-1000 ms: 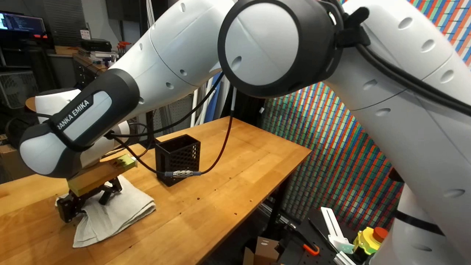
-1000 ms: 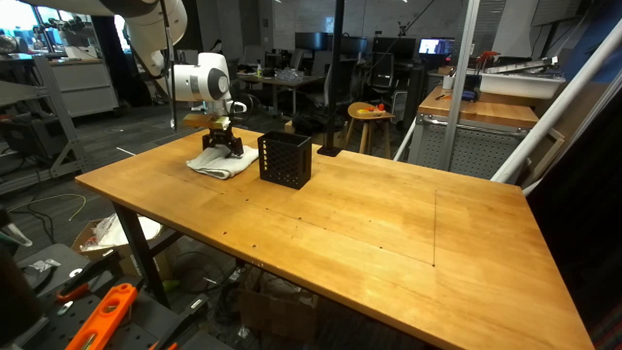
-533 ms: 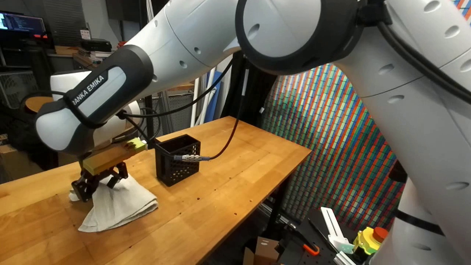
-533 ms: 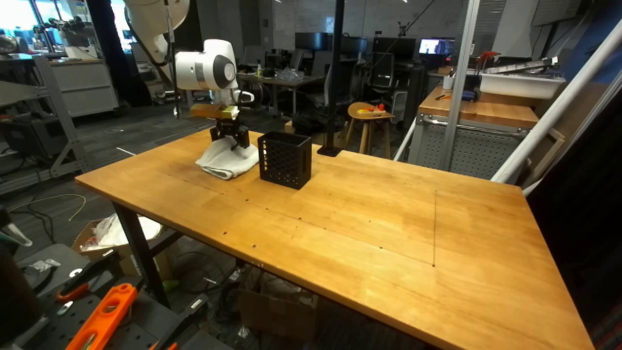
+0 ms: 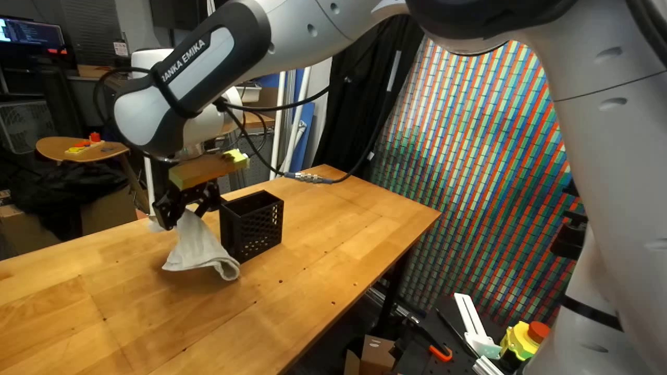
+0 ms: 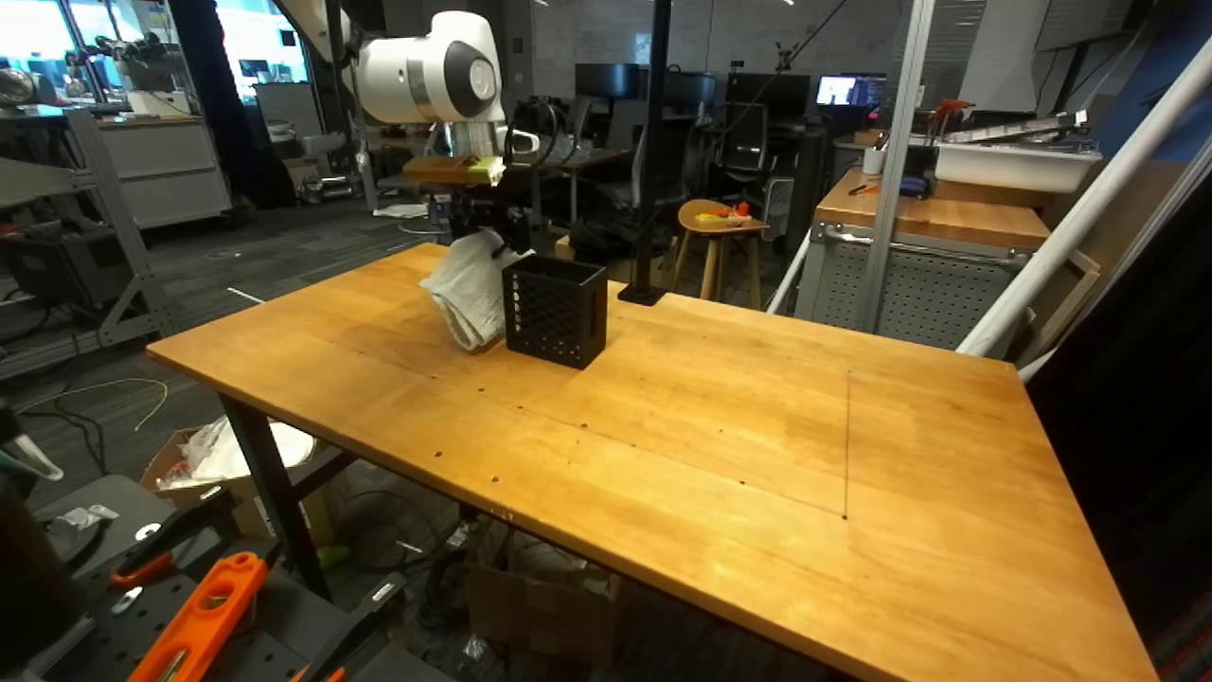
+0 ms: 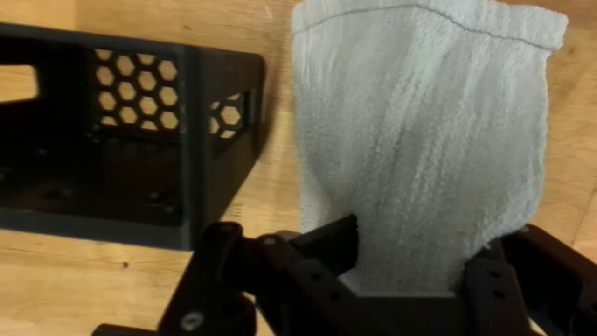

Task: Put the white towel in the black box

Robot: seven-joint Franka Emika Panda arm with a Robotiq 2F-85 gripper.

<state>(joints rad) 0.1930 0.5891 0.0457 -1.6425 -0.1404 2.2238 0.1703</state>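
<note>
So, wood tbl [image 6: 720,455] below; off-white towel [image 5: 196,246] hangs over it, lower end curled, just beside blk lattice crate [image 6: 559,322] w/ hex cutouts, upright on tbl; Robotiq gripper [image 7: 410,255] pinches towel's upper pt.

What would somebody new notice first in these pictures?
Probably the big white robot arm across the top of an exterior view, with a bright, many-coloured backdrop behind it. Next, maybe the white towel, which hangs pinched in the gripper beside the black box. The box stands on the wooden table.
</note>
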